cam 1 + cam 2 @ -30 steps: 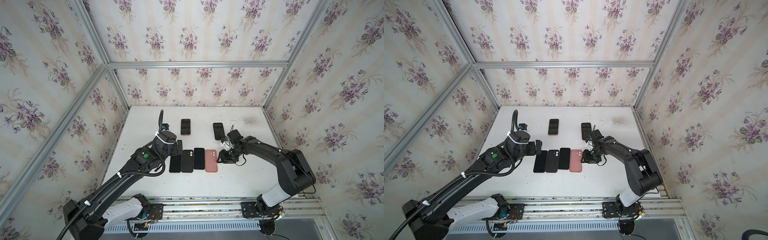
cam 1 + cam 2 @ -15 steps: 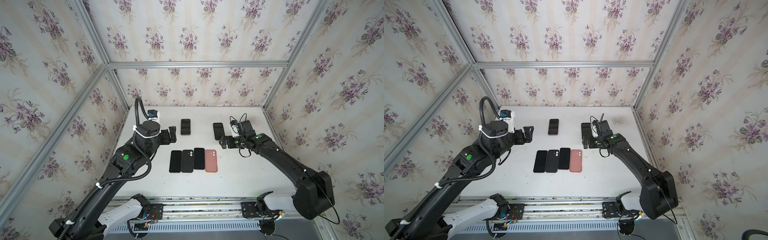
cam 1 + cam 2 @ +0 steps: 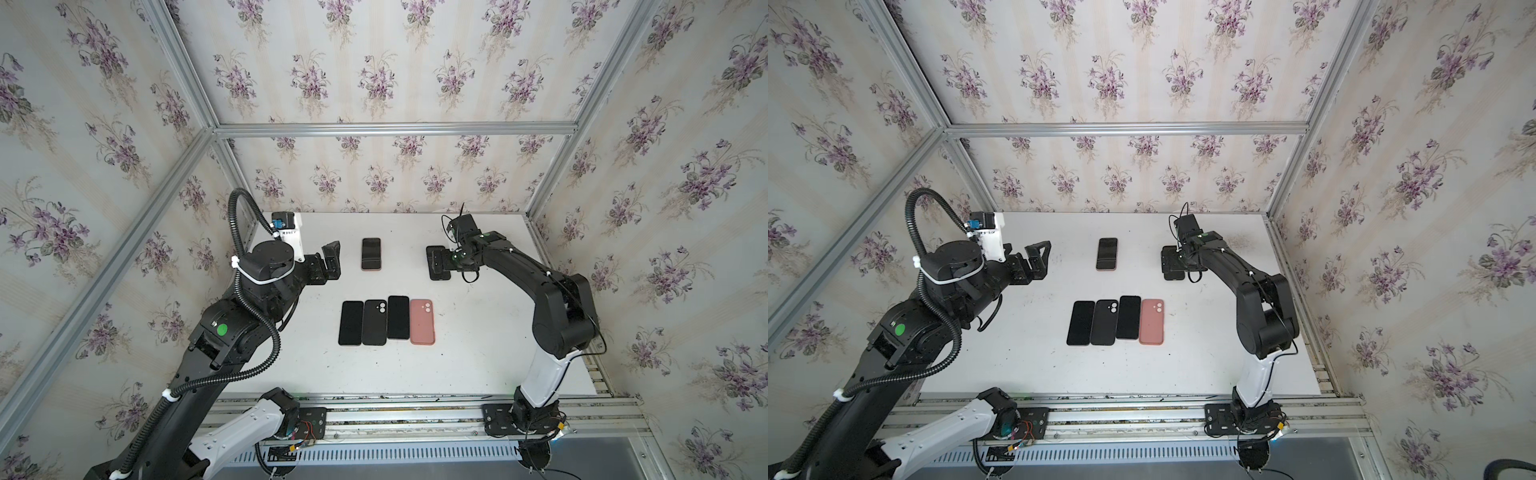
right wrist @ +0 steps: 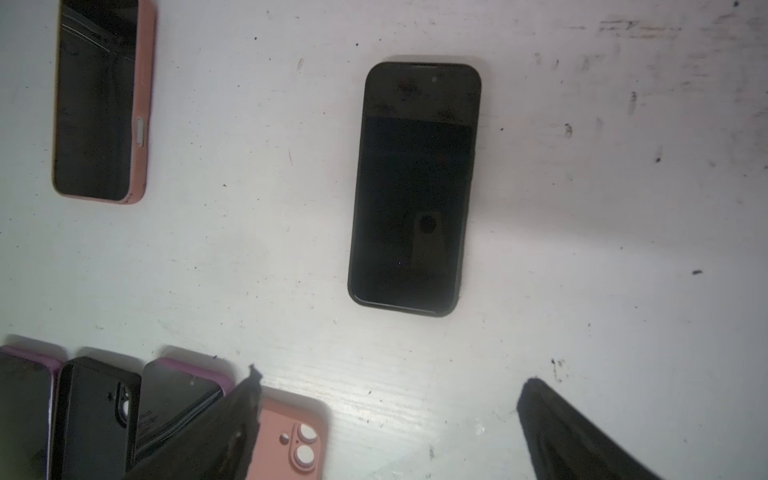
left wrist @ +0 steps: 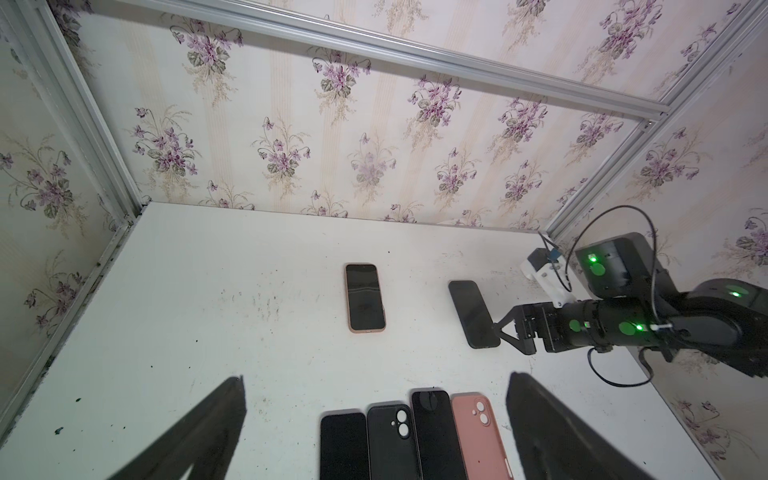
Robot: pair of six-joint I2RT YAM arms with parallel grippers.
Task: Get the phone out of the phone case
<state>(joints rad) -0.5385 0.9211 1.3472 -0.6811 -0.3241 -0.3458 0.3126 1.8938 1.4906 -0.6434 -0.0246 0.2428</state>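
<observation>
Two cased phones lie face up at the back of the table: a phone in a pink case (image 3: 371, 254) (image 5: 365, 297) (image 4: 99, 99) and a phone in a black case (image 4: 415, 187) (image 5: 473, 313). My right gripper (image 3: 437, 262) (image 3: 1173, 262) (image 4: 388, 415) hovers open just above the black-cased phone and holds nothing. My left gripper (image 3: 330, 259) (image 3: 1038, 259) (image 5: 376, 376) hangs open and empty, left of the pink-cased phone and apart from it.
A row lies side by side mid-table: a bare black phone (image 3: 350, 323), an empty black case (image 3: 375, 323), another bare black phone (image 3: 398, 317), an empty pink case (image 3: 422, 322). Flowered walls with metal rails (image 3: 395, 128) close in the white table (image 3: 478, 353).
Both grippers have lifted away from the mid-table row and moved toward the back. The right one opened wide and now stands over the black-cased phone; the left swung back and to the left.
</observation>
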